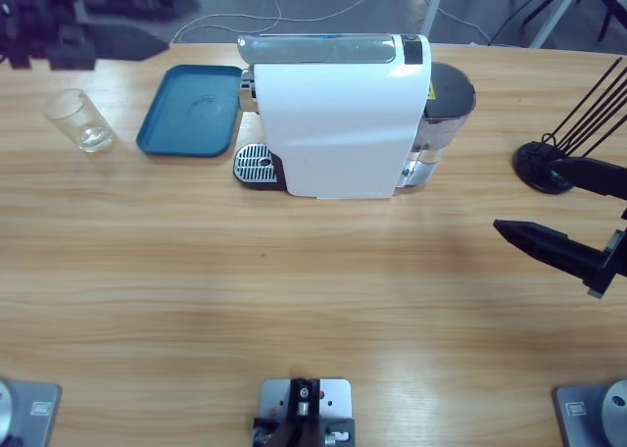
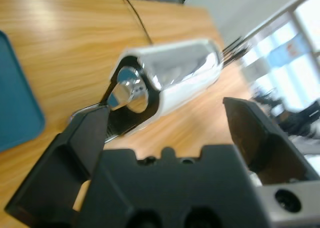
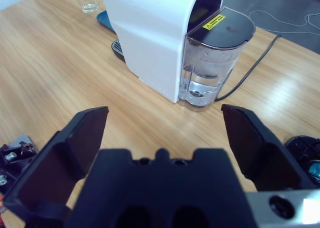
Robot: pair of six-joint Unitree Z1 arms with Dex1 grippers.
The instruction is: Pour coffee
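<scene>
Empty glass tumbler (image 1: 80,122) sits beside the tray (image 1: 189,111); we judge pouring unstarted. Both our jaws gape, grasping nothing; next, fetch it to the machine (image 1: 338,114).

White coffee machine (image 1: 343,124) with silver top, smoky clear water tank (image 3: 212,63) bearing a yellow label. Teal-blue tray (image 1: 189,111); clear glass (image 1: 78,120). Light wood-grain table (image 1: 294,280); black gripper jaws.
</scene>
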